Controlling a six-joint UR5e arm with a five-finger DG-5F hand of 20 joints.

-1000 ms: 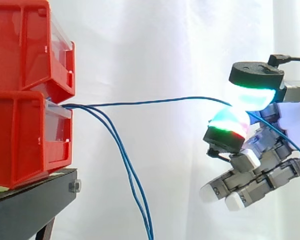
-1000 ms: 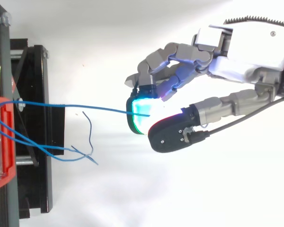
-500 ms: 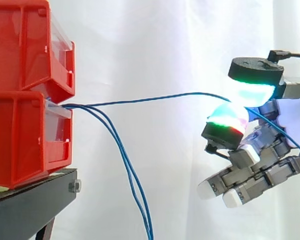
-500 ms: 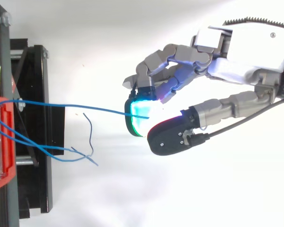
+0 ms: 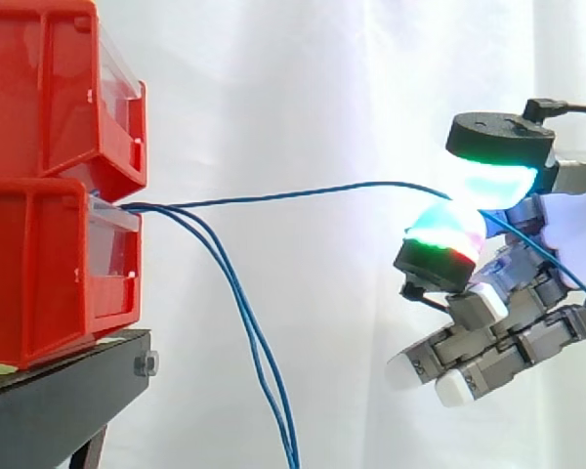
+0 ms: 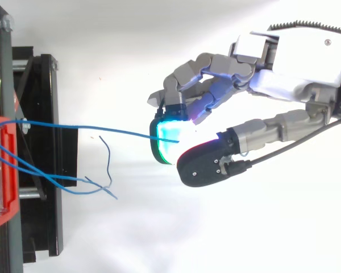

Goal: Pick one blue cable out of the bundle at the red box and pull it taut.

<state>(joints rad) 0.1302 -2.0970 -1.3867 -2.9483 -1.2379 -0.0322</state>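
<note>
One blue cable [image 5: 303, 192] runs from the lower red bin [image 5: 39, 274] across to my hand [image 5: 488, 342] at the right. Two glowing pads, the upper one [image 5: 493, 181] cyan-green and the lower one green and red, pinch the cable between them. Its tail trails down in front of the hand to the right edge. The held cable bows gently upward along its span. In the top view the same cable [image 6: 102, 128] reaches the cyan pad [image 6: 167, 136] of the hand [image 6: 290, 68]. The other fingers are curled below.
Two more blue cables [image 5: 259, 362] leave the same bin and hang down past the bottom edge; their loose ends [image 6: 96, 185] cross in the top view. An upper red bin [image 5: 39, 98] is stacked on the lower one, both on a black stand [image 5: 49, 401].
My hand has shifted slightly left toward the bins and a touch upward, still pinching the cable. The cable bows a little more. Nothing has moved in the last half second.
</note>
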